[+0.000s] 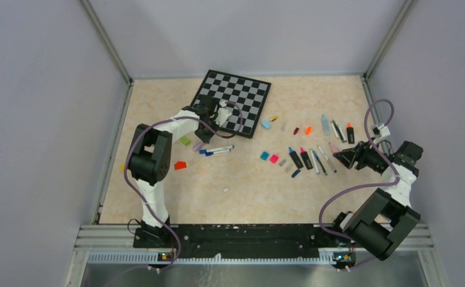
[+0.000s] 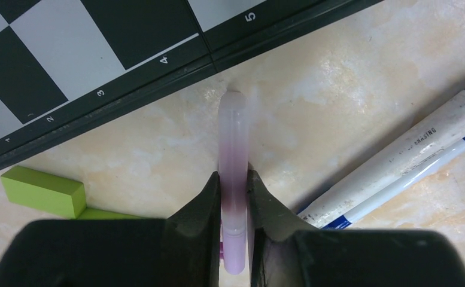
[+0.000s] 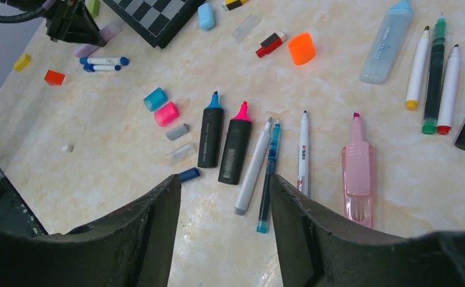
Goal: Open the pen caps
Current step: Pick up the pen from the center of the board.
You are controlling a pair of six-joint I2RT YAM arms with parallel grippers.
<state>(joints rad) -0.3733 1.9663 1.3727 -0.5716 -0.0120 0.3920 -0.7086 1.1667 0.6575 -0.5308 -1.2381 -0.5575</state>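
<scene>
the left arm rises from its base, folds at the elbow and reaches toward the near edge of the board (image 2: 98, 48), its wrist tipped down over the worktop (image 1: 248, 185). the left hand (image 2: 234, 179) is closed tight on a lilac pen (image 2: 233, 137) – both fingers press its sides near one end, and the rounded far end points at the board's edge, stopping just short of it. whether that pen has its cap on i cannot tell. a green block (image 2: 41, 190) lies to the left of the fingers, near the board. two white pens (image 2: 391, 161) with blue ends lie side by side, touching, to the right.

the right arm is folded low at the right side, forearm leaning left, so the right hand (image 3: 224, 181) hangs above the row of pens with its fingers half open and nothing between them.

under it, two black highlighters (image 3: 210, 134) lie side by side, one with a bare blue tip, one with a bare pink tip. next to them – a grey pen (image 3: 254, 167), a teal pen (image 3: 269, 173), a thin white pen (image 3: 303, 152) and a pink highlighter (image 3: 357, 170), all uncapped and lying roughly parallel. loose caps sit to the left of the highlighters: a cyan cap (image 3: 155, 98) just beside a pink cap (image 3: 166, 113), a grey cap (image 3: 177, 131) below them, and a dark blue cap (image 3: 189, 174) near the left finger. an orange cap (image 3: 301, 48) lies farther off, apart from the row.
</scene>
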